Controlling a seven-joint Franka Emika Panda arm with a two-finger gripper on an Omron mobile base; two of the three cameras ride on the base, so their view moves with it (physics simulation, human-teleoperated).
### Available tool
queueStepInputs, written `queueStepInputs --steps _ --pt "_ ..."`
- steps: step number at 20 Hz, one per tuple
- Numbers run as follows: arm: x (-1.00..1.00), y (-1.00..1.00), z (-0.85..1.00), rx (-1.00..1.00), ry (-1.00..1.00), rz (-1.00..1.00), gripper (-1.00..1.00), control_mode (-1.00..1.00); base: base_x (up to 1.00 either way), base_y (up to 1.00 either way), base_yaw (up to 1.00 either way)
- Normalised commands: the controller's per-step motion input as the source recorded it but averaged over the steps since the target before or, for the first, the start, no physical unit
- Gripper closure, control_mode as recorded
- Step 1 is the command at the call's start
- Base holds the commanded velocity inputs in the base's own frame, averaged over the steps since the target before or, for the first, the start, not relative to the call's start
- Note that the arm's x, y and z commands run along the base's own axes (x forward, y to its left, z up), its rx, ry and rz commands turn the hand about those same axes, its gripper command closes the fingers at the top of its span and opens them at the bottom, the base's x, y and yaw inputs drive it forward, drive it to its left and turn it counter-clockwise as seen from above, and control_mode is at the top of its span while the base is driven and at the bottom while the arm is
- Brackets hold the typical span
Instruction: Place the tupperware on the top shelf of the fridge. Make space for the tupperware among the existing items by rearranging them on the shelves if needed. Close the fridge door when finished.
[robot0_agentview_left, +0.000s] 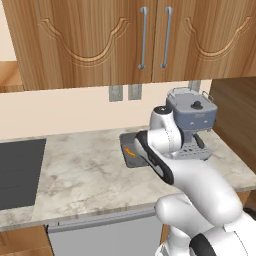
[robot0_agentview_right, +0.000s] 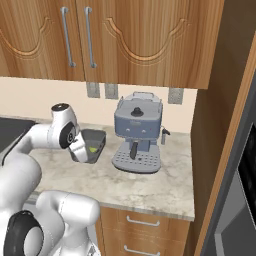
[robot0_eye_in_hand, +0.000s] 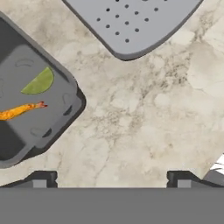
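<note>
The tupperware (robot0_eye_in_hand: 33, 103), a dark grey lidless tub with a green slice and an orange piece inside, stands on the marble counter (robot0_eye_in_hand: 144, 118). It lies at the left of the hand view, left of the span between my fingertips (robot0_eye_in_hand: 43, 178). My gripper (robot0_eye_in_hand: 111, 179) is open above the bare counter, holding nothing. In the base views the tupperware (robot0_agentview_left: 130, 150) (robot0_agentview_right: 94, 144) sits just behind my wrist, partly hidden by it. A grey slab of the fridge (robot0_agentview_right: 239, 205) shows at the right edge of the right base view. Its top shelf is out of view.
A blue-grey coffee machine (robot0_agentview_left: 192, 120) (robot0_agentview_right: 137, 130) stands right of the tub, its perforated drip tray (robot0_eye_in_hand: 131, 22) close by. A dark cooktop (robot0_agentview_left: 17, 172) lies at the counter's left. Wooden wall cabinets (robot0_agentview_left: 100, 40) hang overhead, and a tall wooden panel (robot0_agentview_right: 220, 125) bounds the counter's right end.
</note>
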Motion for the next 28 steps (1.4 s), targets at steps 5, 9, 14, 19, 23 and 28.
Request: queueStepInputs --steps 5,9,14,19,23,28 --pt "0.46 0.10 -0.31 0.01 0.00 -0.04 -1.00 -1.00 0.00 0.00 0.00" --pt "0.38 0.07 -0.34 0.01 0.00 -0.01 -1.00 -1.00 0.00 0.00 0.00" --pt "0.34 0.06 -0.39 0.01 0.00 0.00 -1.00 -1.00 0.00 0.00 0.00" --pt "0.40 0.04 -0.32 0.02 0.00 0.00 -1.00 -1.00 0.00 0.00 0.00" --pt "0.38 0.05 -0.34 0.01 0.00 0.00 -1.00 -1.00 0.00 0.00 0.00" --pt "0.04 0.01 -0.56 0.01 -0.07 0.00 -1.00 -1.00 0.00 0.00 0.00"
